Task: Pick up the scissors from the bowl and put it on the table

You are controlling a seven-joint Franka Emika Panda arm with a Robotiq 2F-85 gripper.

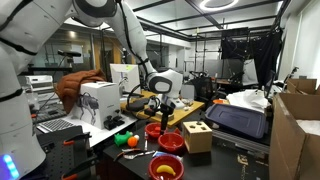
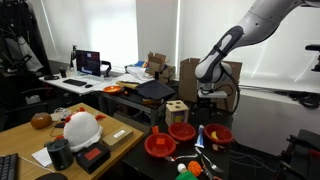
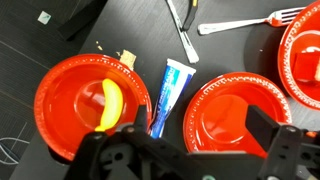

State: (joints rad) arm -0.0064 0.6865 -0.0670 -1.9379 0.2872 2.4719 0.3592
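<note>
In the wrist view my gripper (image 3: pixel 200 140) is open and empty, hovering over an empty red bowl (image 3: pixel 235 115). To its left a second red bowl (image 3: pixel 70 100) holds a yellow banana (image 3: pixel 107 102). A blue and white tube (image 3: pixel 170 88) lies between the two on the black table (image 3: pixel 120 30). A slim pointed metal item that looks like closed scissors (image 3: pixel 184 32) lies on the table beyond the bowls. In both exterior views the gripper (image 1: pixel 165 106) (image 2: pixel 208 100) hangs above the bowls (image 1: pixel 171 141) (image 2: pixel 182 130).
A third red bowl (image 3: pixel 305 55) is at the right edge, with a fork (image 3: pixel 240 25) beside it. A wooden block box (image 1: pixel 197 136) (image 2: pixel 177 109) stands next to the bowls. A black case (image 1: pixel 237 119) and cardboard boxes (image 1: pixel 298 130) stand nearby.
</note>
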